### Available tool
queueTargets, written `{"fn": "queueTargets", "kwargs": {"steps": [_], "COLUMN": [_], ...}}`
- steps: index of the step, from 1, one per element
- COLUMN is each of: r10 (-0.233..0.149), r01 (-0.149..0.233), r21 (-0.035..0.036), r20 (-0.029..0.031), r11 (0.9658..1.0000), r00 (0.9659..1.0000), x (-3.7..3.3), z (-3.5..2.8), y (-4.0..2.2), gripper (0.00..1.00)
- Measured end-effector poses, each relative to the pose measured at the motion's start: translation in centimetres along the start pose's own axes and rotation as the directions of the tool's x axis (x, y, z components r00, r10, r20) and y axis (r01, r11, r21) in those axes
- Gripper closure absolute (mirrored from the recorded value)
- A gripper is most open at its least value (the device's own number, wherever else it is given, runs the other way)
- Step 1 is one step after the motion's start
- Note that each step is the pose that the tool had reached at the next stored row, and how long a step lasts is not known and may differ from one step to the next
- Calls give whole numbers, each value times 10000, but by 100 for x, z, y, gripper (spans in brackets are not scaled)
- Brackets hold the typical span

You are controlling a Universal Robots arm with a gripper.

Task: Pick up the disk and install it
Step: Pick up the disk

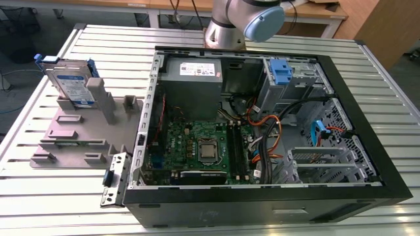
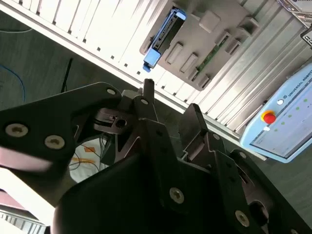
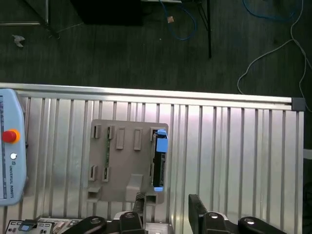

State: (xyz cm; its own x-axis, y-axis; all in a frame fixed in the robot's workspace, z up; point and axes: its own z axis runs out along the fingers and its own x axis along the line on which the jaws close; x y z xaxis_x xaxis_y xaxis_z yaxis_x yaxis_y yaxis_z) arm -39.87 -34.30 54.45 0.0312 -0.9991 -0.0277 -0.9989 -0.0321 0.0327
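In the exterior view, the disk (image 1: pixel 71 83) stood on edge in the grey moulded holder (image 1: pixel 78 135). This was at the exterior view's left on the slatted table (image 1: pixel 39 196), right beside the open computer case (image 1: pixel 262 211). The case's blue-latched drive bay (image 1: pixel 280 73) lay at its far side, near the robot arm (image 1: pixel 229 24).

In the second wrist view, the gripper (image 2: pixel 170 105) hung well above the table, its fingers (image 2: pixel 148 90) spread apart with nothing between them. The disk (image 2: pixel 163 34) showed edge-on in the holder (image 2: pixel 214 34), and a teach pendant (image 2: pixel 282 122) lay near the holder on the table.

In the first wrist view, the gripper (image 3: pixel 168 204) looked down on the disk (image 3: pixel 160 161), a narrow strip with blue rail ends along one side of the holder (image 3: pixel 122 156).

The step in hand appeared to be the reach for the disk, with no contact made. To do it well, the fingers would likely need to straddle the disk's thin dimension and be centred between the blue rail ends. The descent should be straight, clear of the holder's upright posts. The pads should close on the flat faces rather than on the plastic rail, which might flex or slip.
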Motion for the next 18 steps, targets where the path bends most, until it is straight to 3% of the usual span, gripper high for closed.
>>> {"fn": "queueTargets", "kwargs": {"steps": [18], "r10": [154], "r01": [-154], "r21": [4], "r20": [5], "r11": [9999], "r00": [9999], "x": [9], "z": [328], "y": [-11], "gripper": [53]}}
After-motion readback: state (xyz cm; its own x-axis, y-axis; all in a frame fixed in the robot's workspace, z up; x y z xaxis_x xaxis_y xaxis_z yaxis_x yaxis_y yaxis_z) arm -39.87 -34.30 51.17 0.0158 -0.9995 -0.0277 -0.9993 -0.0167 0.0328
